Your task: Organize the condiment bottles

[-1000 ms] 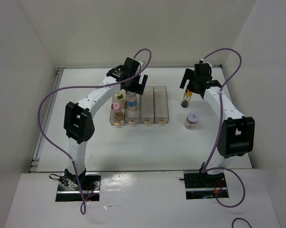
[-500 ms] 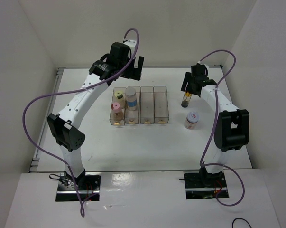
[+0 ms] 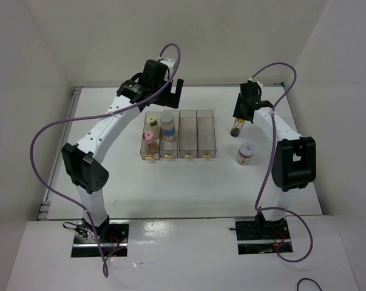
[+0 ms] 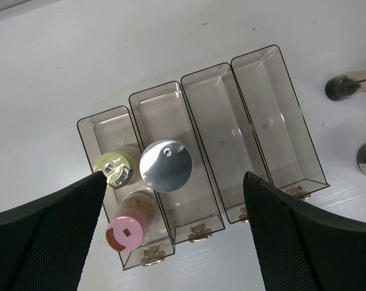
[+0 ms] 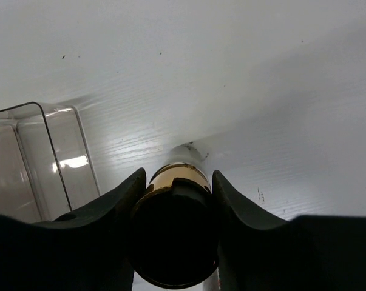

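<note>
Table (image 3: 170, 182): white and walled on three sides, with both arms reaching toward its far edge. A row of four clear bins (image 3: 198, 136) stands side by side at mid-table, nearer the far edge. The left end effector (image 4: 174, 176) hangs above the two left bins with its fingers spread wide and nothing between them. The right end effector (image 3: 238, 116) is closed on the slim dark brown jar (image 5: 173, 242), which is upright just right of the bin row, toward the far right corner. Whether its base touches the table cannot be determined. The wider white-lidded jar with blue band (image 3: 167, 124) stands in the second bin from the left, around the middle. The white-lidded jar with red mark (image 3: 246, 153) stands loose on the table toward the right edge, on the near side of the brown jar and apart from it. The leftmost bin holds the pink-capped jar (image 4: 125, 230) at its near end and the yellow-green-capped jar (image 4: 113, 170) just behind it. The two right bins hold nothing.
</note>
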Robot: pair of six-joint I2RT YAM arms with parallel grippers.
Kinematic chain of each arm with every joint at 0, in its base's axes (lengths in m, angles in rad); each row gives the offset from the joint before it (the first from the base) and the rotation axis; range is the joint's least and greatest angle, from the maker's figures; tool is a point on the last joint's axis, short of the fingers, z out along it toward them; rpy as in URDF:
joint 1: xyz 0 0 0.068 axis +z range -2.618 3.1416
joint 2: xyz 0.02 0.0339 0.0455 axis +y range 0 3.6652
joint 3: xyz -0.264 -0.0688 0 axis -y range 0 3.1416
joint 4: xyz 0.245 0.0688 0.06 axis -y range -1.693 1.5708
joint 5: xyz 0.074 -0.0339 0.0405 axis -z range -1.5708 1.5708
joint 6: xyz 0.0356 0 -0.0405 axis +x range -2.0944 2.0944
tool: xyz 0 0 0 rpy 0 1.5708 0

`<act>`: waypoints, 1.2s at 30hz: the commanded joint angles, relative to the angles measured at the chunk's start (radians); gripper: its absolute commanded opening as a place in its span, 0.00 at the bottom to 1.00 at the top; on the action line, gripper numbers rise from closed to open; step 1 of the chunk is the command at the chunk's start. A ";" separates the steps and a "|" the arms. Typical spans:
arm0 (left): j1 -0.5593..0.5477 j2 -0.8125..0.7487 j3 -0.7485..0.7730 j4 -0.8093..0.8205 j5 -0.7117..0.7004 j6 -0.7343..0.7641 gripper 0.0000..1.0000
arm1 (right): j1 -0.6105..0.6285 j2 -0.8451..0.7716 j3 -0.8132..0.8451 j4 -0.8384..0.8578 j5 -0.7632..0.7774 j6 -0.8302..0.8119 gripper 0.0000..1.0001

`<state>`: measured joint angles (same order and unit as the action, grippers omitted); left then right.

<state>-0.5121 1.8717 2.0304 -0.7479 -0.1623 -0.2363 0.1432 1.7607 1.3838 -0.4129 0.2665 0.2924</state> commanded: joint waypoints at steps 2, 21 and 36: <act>0.000 -0.062 -0.032 0.021 -0.026 -0.005 0.99 | 0.024 0.019 0.055 -0.006 0.014 0.013 0.36; 0.165 -0.235 -0.237 0.068 -0.160 -0.187 0.99 | 0.226 -0.178 0.299 -0.176 0.051 0.002 0.19; 0.446 -0.479 -0.665 0.168 -0.036 -0.221 0.99 | 0.483 -0.125 0.236 -0.075 0.034 0.027 0.20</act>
<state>-0.0704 1.4643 1.4078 -0.6350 -0.2321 -0.4305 0.6113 1.6302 1.6367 -0.5793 0.3058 0.3096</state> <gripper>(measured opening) 0.990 0.512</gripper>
